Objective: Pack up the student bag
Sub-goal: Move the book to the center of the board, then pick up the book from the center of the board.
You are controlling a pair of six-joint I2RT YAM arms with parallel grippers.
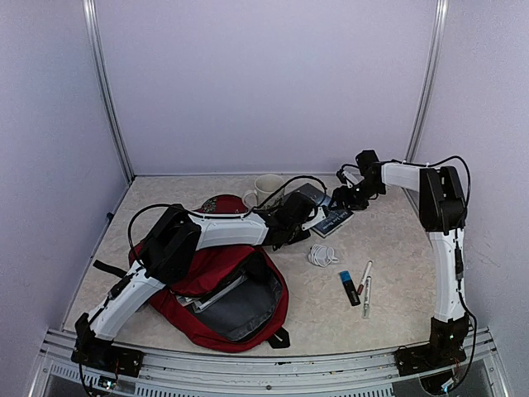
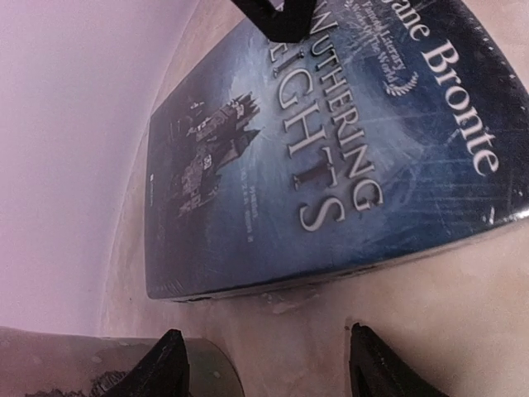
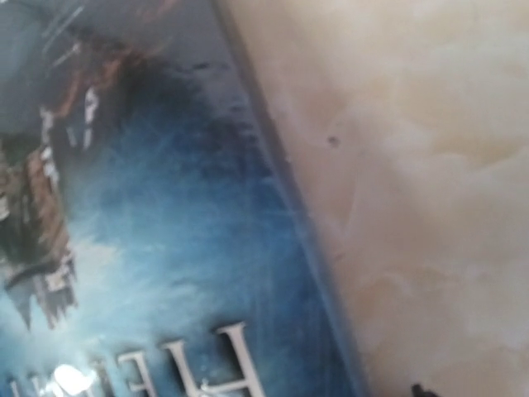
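Note:
The student bag (image 1: 216,269), dark red with grey lining, lies unzipped at the front left, with flat items inside. Behind it and to the right lies a blue book, "Wuthering Heights" (image 1: 335,221) (image 2: 331,141) (image 3: 165,248), flat on the table. My left gripper (image 1: 291,222) (image 2: 269,368) hovers at the book's near edge, open, with bare table between its fingers. My right gripper (image 1: 347,200) is low over the book's far right corner. In its wrist view only one fingertip (image 3: 420,390) shows, so its jaws are hidden.
A cream mug (image 1: 266,188) stands to the left of the book. A coiled white cable (image 1: 322,255) lies right of the bag. Two pens (image 1: 365,285) and a blue-and-black marker (image 1: 349,286) lie further right. Enclosure walls close off the back and both sides.

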